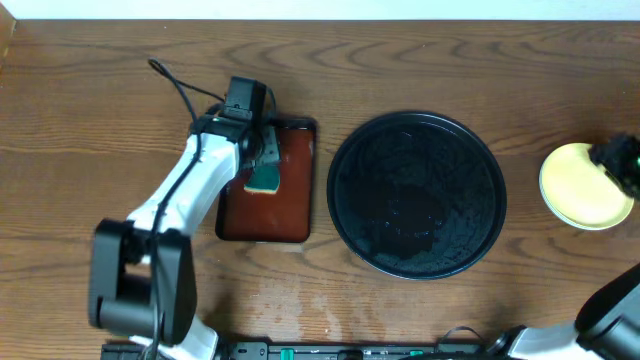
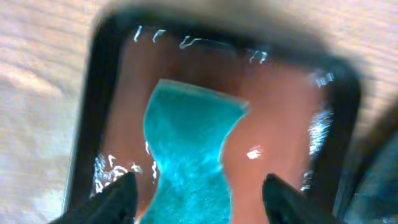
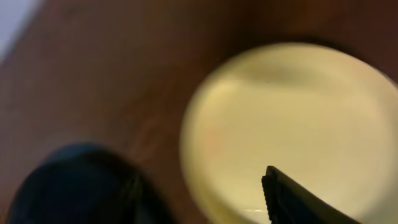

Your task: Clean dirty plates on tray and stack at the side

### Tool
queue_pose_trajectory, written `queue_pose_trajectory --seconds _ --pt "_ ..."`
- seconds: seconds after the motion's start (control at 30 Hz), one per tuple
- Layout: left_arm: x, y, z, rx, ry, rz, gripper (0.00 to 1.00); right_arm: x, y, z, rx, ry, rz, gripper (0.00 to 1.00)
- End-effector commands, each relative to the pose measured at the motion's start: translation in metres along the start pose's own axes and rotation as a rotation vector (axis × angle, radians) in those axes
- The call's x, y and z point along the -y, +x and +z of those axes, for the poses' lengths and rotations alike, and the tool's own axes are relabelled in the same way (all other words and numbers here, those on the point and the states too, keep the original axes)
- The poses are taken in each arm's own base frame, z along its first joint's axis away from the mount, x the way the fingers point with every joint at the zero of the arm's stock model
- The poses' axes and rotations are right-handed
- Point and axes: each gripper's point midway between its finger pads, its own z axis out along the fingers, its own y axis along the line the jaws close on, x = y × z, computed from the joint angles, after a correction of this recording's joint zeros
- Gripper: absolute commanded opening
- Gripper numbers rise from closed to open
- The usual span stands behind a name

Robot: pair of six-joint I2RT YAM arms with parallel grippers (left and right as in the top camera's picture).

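Note:
The round black tray [image 1: 335, 190] sits at the table's middle with no plate on it. A pale yellow plate [image 1: 575, 190] lies on the bare wood at the far right and fills much of the right side of the right wrist view [image 3: 292, 112]. A paler rim shows under its left edge; I cannot tell how many plates lie beneath. My right gripper [image 1: 618, 160] hovers over the plate's far right edge, open and empty [image 3: 202, 177]. My left gripper [image 1: 262, 165] is open just above a teal sponge [image 2: 186, 149], its fingertips [image 2: 199, 180] on either side of it.
The sponge [image 1: 265, 180] lies in a rectangular reddish-brown tray [image 1: 290, 215] left of the black tray, wet and glossy in the left wrist view [image 2: 280, 124]. The left arm stretches from the front left edge over this tray. A cable trails behind it.

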Motion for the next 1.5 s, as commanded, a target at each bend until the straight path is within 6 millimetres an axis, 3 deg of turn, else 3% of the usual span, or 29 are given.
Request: queue_pose_trajectory --seconds 0.0,0.03,0.07,0.3,1.2,1.33,1.47 --pt "0.01 -0.033 -0.039 0.147 0.048 -0.003 0.76 -0.063 -0.004 -0.02 0.044 -0.12 -0.195 0.73" --pt "0.011 -0.035 -0.043 0.16 0.053 -0.004 0.76 -0.072 0.001 -0.02 0.033 -0.13 -0.213 0.9" --pt "0.011 -0.036 -0.046 0.165 0.055 -0.004 0.76 -0.081 0.007 -0.019 0.015 -0.141 -0.229 0.99" --pt "0.011 -0.036 -0.048 0.169 0.057 -0.004 0.77 -0.11 0.031 -0.011 -0.049 -0.178 -0.289 0.99" --pt "0.011 -0.036 -0.048 0.169 0.057 -0.004 0.78 -0.11 0.031 -0.011 -0.048 -0.175 -0.29 0.99" --pt "0.011 -0.036 -0.048 0.169 0.056 -0.004 0.78 -0.116 0.027 -0.031 0.006 -0.168 -0.313 0.99" --pt "0.011 -0.036 -0.048 0.169 0.057 -0.004 0.78 -0.15 0.036 -0.074 0.114 -0.185 -0.417 0.99"
